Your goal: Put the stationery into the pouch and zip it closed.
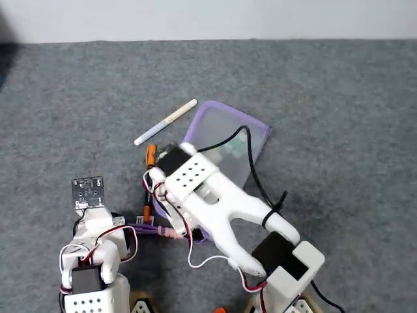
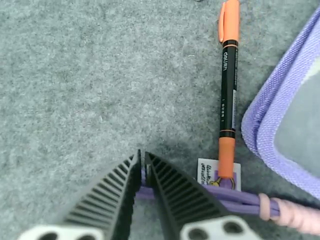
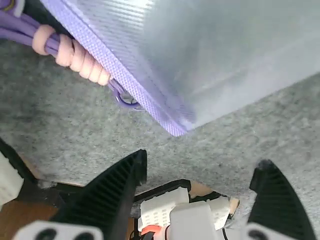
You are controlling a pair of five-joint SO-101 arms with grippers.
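Pinching: my left gripper [image 2: 141, 157] has its jaws pressed together on the purple strap [image 2: 235, 197], down on the grey carpet [image 2: 75, 75].
Right gripper [image 3: 200, 160]: jaws spread wide, holding nothing, above a corner of the pouch [image 3: 200, 50].
Pouch axis: lies tilted in the high view, strap end towards my left arm, opposite end angled away to the right.
Marker [image 2: 229, 90]: just beside the pouch edge and at an angle to it. Its orange cap points away from my left jaws; its other end rests at a small tag [image 2: 218, 174].
White pen [image 1: 166, 122]: diagonal, near the pouch's far corner.
Right wrist extra: pink beads [image 3: 75, 57] and a small purple ring [image 3: 125, 97] at the pouch edge.
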